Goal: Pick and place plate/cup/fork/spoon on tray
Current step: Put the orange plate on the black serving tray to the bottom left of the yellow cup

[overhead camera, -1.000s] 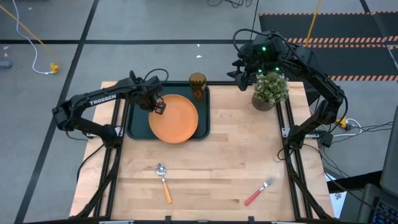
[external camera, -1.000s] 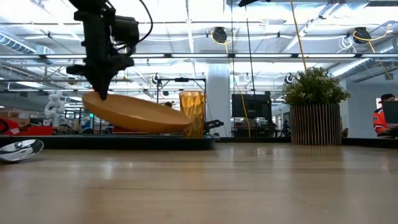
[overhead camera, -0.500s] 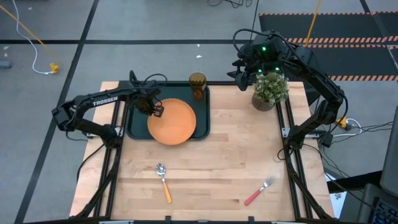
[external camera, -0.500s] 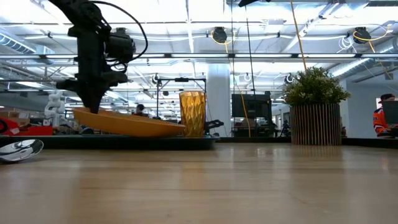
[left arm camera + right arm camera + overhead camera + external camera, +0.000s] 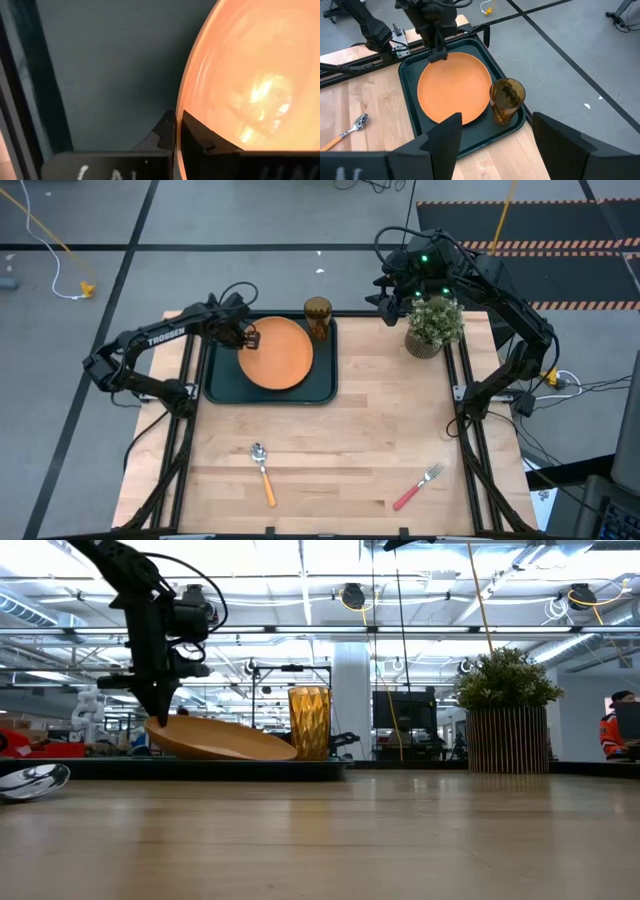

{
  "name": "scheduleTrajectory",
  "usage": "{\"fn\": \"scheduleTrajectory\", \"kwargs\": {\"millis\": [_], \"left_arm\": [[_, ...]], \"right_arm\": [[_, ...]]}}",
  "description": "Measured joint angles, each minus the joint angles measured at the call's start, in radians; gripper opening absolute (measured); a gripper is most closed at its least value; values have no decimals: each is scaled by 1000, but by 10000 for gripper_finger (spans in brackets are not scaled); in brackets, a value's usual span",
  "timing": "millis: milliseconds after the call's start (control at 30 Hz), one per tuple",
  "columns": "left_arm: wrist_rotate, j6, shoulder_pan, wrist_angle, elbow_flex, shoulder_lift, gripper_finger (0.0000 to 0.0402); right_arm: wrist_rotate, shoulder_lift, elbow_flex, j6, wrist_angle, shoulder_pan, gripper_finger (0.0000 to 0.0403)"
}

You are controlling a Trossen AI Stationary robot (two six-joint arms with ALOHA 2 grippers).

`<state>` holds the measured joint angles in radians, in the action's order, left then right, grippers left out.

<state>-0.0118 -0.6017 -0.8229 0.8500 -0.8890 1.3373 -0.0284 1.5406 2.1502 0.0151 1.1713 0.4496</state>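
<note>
The orange plate (image 5: 277, 353) lies tilted inside the dark green tray (image 5: 215, 385), in its middle. My left gripper (image 5: 248, 338) is shut on the plate's left rim. The amber cup (image 5: 318, 317) stands upright in the tray's far right corner, beside the plate. The orange-handled spoon (image 5: 262, 470) and the red-handled fork (image 5: 418, 487) lie flat on the wooden table near its front edge. My right gripper (image 5: 492, 145) is open and empty, high above the table's far edge, next to the plant. My left gripper pinches the plate's rim (image 5: 176, 131) on its left side between its two fingers, one on the plate's upper face and one beneath. The fingers come from above, pointing down. The plate is tilted: its held side (image 5: 160, 722) is raised, its right side (image 5: 285, 752) is on the tray.
A potted green plant (image 5: 434, 323) stands at the table's far right, right of the tray. The tray's left edge is bare. The middle of the table between the tray and the cutlery is bare wood.
My left gripper has carried the plate toward the table's far edge and lowered it. The plate, which overhung the tray's near rim, now lies within the tray, its right side down and its held left side still raised.
</note>
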Motion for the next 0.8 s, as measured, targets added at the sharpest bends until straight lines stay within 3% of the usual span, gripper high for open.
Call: {"fn": "scheduleTrajectory", "kwargs": {"millis": [500,800], "left_arm": [[40,-24,-20,-45,15,64,13],[-11,-36,-20,-59,15,64,28]], "right_arm": [[0,0,0,-26,0,0,233],[0,0,0,-35,0,0,233]]}}
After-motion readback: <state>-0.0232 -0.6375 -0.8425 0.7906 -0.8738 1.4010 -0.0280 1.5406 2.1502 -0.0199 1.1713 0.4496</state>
